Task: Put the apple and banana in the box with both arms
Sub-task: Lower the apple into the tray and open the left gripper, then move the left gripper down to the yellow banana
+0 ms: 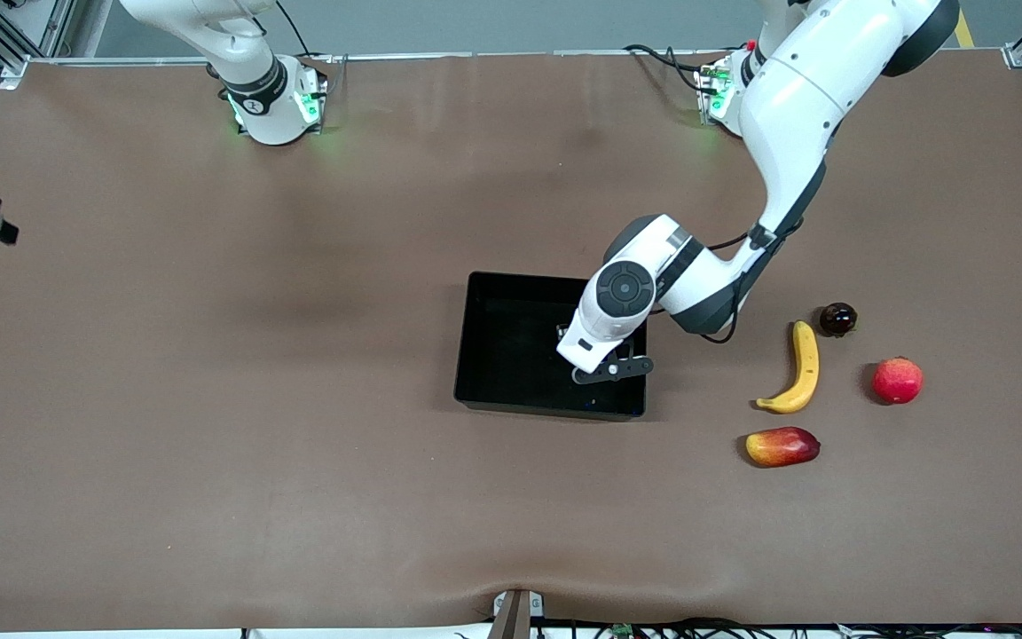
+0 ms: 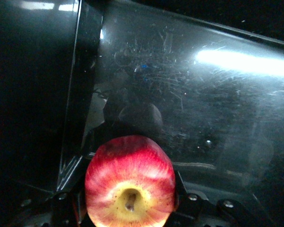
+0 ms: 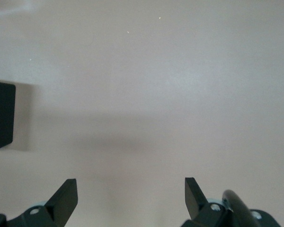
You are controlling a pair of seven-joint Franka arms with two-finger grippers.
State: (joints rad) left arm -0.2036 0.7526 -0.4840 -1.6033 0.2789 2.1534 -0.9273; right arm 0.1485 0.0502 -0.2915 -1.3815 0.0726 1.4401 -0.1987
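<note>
My left gripper [image 1: 607, 367] is over the black box [image 1: 502, 355], at the box's end toward the left arm. It is shut on the apple [image 2: 130, 182], red with yellow streaks, stem dimple facing the camera. The box's scratched floor [image 2: 203, 118] fills the left wrist view beneath the apple. In the front view the hand hides the apple. The yellow banana [image 1: 802, 368] lies on the table beside the box, toward the left arm's end. My right gripper [image 3: 131, 194] is open and empty over bare table, with a corner of the box [image 3: 1, 116] in its view; this arm is moving.
Beside the banana lie a pinkish-red round fruit [image 1: 898, 380], a red-and-yellow mango-like fruit [image 1: 782, 446] nearer the front camera, and a small dark round fruit [image 1: 837, 319] farther from it. The brown table mat [image 1: 209, 399] stretches from the box toward the right arm's end.
</note>
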